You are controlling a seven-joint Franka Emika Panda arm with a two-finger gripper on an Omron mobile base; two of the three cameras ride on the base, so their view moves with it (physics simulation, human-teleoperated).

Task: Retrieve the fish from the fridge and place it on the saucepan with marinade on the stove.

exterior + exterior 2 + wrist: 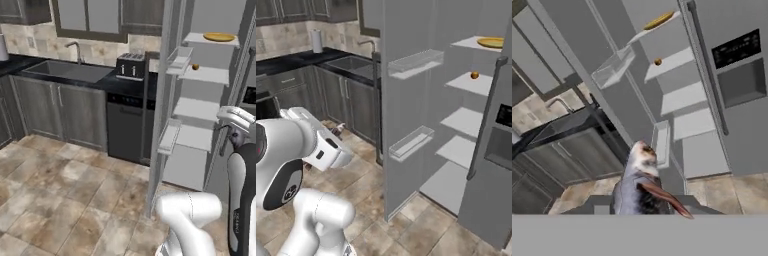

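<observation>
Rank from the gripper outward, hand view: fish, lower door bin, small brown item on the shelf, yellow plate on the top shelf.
1. fish: at the gripper, bottom centre.
2. lower door bin: on the open fridge door, just beyond the fish.
3. small brown item: on a shelf higher up inside.
4. yellow plate: top shelf, farthest.

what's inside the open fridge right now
The fridge holds a yellow flat item on its top shelf and a small brown item one shelf down. The lower shelves look bare. Its right half is behind a closed door.

fish [639, 185] hides the gripper tips; its tail is cut off.
</observation>
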